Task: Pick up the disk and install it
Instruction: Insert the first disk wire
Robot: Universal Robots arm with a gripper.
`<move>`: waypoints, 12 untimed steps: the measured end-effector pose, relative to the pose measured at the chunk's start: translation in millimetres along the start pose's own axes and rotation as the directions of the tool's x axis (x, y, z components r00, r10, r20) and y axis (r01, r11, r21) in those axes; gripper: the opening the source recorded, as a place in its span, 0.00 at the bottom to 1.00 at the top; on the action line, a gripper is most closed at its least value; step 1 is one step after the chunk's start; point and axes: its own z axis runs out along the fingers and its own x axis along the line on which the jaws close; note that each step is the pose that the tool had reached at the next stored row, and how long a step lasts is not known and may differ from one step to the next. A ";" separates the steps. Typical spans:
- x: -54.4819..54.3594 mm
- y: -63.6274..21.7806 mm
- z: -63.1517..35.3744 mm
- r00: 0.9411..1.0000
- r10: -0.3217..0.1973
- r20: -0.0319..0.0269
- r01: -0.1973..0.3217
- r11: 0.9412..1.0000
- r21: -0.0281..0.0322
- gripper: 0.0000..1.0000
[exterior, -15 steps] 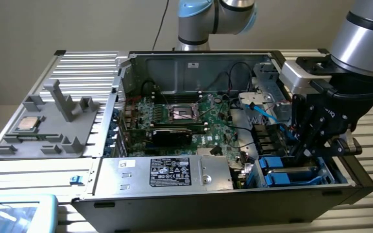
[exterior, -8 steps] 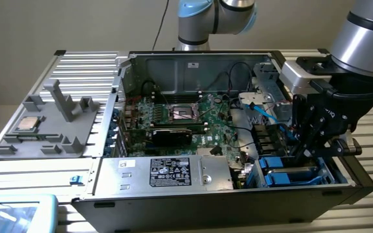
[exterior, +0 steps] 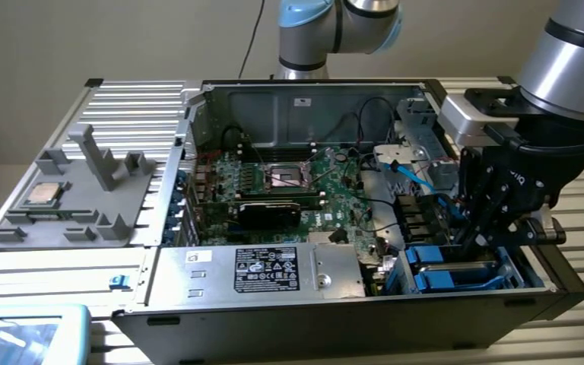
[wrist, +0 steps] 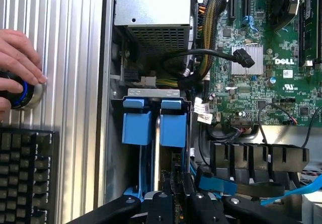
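The disk (exterior: 455, 275) stands on edge in the drive cage at the case's front corner, on the exterior view's right. Its bright blue carrier (wrist: 173, 129) is what shows of it. A second blue carrier (wrist: 136, 128) sits in the slot right beside it. My gripper (exterior: 471, 239) reaches down into that cage from above. In the wrist view the gripper (wrist: 174, 183) has its jaws drawn close together on the disk's near end, in line with the carrier. The contact itself is mostly hidden by the black linkage.
A silver box with a black label (exterior: 261, 270) lies beside the cage, and the motherboard (exterior: 292, 186) behind it. Blue cables (exterior: 414, 175) cross above the cage. A grey fixture holding a CPU chip (exterior: 43, 195) stands outside the case. A hand (wrist: 17, 65) rests on a blue-ringed button beside a keyboard (wrist: 25, 173).
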 end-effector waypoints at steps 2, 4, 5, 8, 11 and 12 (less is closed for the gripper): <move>0.0 0.0 0.0 1.000 0.014 0.001 -0.014 1.000 -0.001 0.17; 0.0 0.0 0.0 1.000 0.019 0.001 -0.019 1.000 -0.002 0.17; 0.0 0.0 0.1 1.000 0.019 0.001 -0.019 1.000 -0.002 0.17; 0.0 -0.1 0.1 1.000 0.019 0.001 -0.019 1.000 -0.002 0.17; 0.0 -0.2 0.1 1.000 0.019 0.001 -0.019 1.000 -0.002 0.17; 0.0 -0.2 0.2 1.000 0.019 0.001 -0.019 1.000 -0.002 0.17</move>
